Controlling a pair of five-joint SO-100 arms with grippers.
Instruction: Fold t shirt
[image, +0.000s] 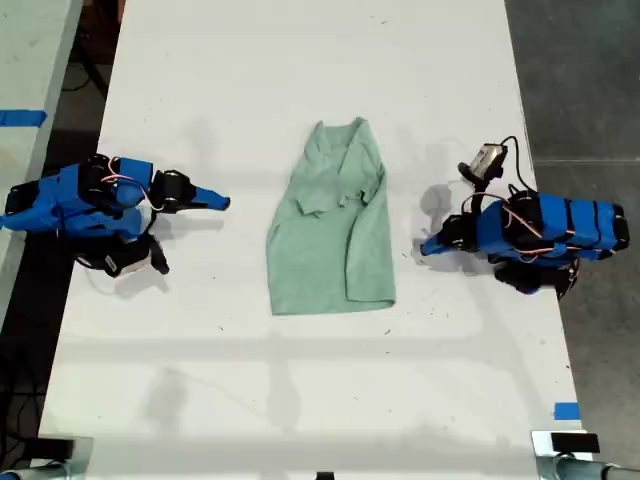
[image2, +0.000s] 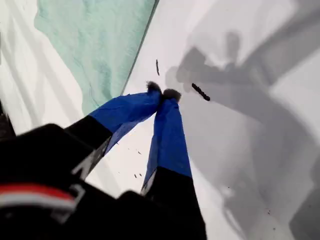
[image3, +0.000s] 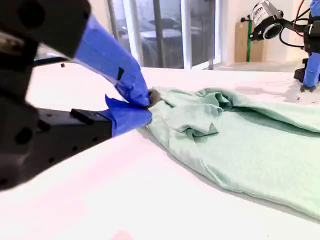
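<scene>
First gripper (image2: 162, 93): closed, empty.
Second gripper (image3: 148, 106): closed, empty.
Risk: t shirt (image: 333, 225) (sleeve rumpled) could bunch if one jaw drags it.

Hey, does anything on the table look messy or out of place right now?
Yes: the shirt is not lying flat. Its upper part near the neck is rumpled, with what looks like a sleeve flopped inward over the chest. The lower part and hem lie smooth. Nothing else stands out.
</scene>
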